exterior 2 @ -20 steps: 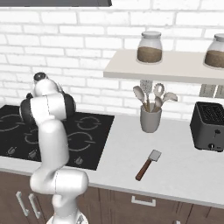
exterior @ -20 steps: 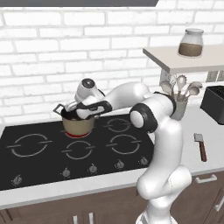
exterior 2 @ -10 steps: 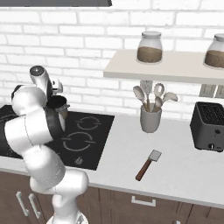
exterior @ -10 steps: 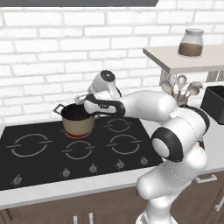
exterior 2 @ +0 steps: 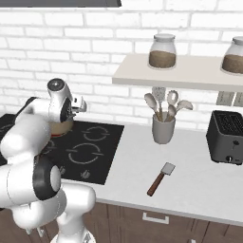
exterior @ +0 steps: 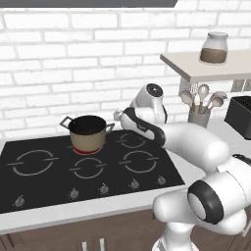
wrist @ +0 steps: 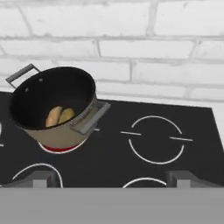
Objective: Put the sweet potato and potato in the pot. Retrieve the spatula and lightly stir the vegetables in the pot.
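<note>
The long pale grey table (exterior 2: 199, 182) runs along the white brick wall, and the black glass cooktop (exterior: 59, 184) with its white ring markings is set into its left part. On the cooktop's rear burner, near the table's back edge, stands the small round tan-beige pot (exterior: 87, 133) with a dark inside and two thin grey loop handles; the burner glows red under its base. In the hand view two yellowish-tan vegetables (wrist: 59, 116) lie side by side on the pot's dark floor.

Toward the right end of the table, near the back edge, sits the black toaster (exterior 2: 228, 144). To its left, also near the back edge, stands the grey cylindrical utensil holder (exterior 2: 163, 129) filled with pale beige round-headed spoons and ladles.

The small flat spatula (exterior 2: 161, 178) with a squarish grey metal blade and a straight reddish-brown handle lies flat on the bare table between the cooktop and the toaster, closer to the front edge, blade pointing toward the back, well apart from the pot.

The arm's two-finger gripper (wrist: 112, 180) hangs above the cooktop just right of the pot, its jaws spread wide with nothing between them.
</note>
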